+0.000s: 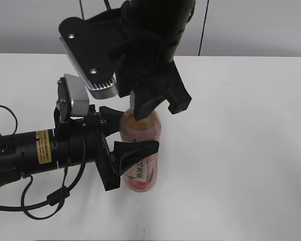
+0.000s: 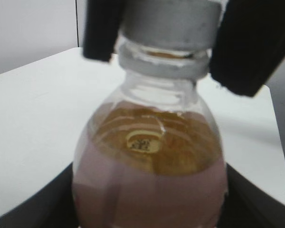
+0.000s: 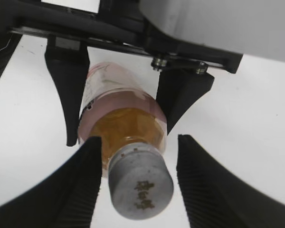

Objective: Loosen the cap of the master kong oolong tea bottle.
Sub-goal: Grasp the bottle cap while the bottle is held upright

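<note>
White table (image 1: 241, 150): left claw (image 1: 128, 131) grips bottle (image 1: 143, 173), right claw (image 1: 158, 106) straddles cap (image 3: 140, 187).

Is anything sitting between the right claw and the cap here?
Nothing visible. The cap sits in the gap of the right claw, a clear gap on its right side. The left claw grips the bottle lower down.

Upright pink-labelled oolong tea bottle (image 1: 140, 150) holds amber tea; white cap (image 3: 140, 186) on.
</note>
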### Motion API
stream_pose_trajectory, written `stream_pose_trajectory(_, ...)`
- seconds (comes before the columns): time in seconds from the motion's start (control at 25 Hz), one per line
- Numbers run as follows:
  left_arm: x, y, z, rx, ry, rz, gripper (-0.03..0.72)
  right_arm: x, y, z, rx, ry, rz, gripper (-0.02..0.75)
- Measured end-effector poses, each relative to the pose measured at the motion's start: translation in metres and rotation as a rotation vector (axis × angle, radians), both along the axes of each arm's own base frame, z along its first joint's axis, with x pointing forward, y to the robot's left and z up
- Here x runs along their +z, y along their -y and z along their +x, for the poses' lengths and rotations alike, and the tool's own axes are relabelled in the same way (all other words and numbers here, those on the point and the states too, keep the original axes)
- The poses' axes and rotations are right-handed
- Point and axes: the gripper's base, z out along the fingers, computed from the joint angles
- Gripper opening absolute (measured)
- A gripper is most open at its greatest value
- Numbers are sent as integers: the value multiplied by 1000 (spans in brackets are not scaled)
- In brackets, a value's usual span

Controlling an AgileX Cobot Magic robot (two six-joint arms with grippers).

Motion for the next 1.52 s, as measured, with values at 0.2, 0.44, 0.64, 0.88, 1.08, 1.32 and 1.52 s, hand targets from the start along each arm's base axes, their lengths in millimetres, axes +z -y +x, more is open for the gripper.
stream_pose_trajectory(0.2,0,0,0,-1,-1,0,461,0,-1,-1,-36,-20,14,454)
stream_pose_trajectory(0.44,0,0,0,-1,-1,0,461,2,-2,-2,-150,-71,46,470)
stream_pose_trajectory(0.64,0,0,0,-1,-2,0,461,23,-6,3,-380,-86,130,470)
stream_pose_trajectory(0.88,0,0,0,-1,-2,0,461,35,-8,4,-657,-168,213,470)
stream_pose_trajectory(1.08,0,0,0,-1,-2,0,461,35,-6,7,-956,-222,244,470)
stream_pose_trajectory(1.32,0,0,0,-1,-2,0,461,35,-1,11,-1220,-244,277,470)
stream_pose_trajectory(1.52,0,0,0,0,-2,-1,461,39,5,2,-1292,-300,291,470)
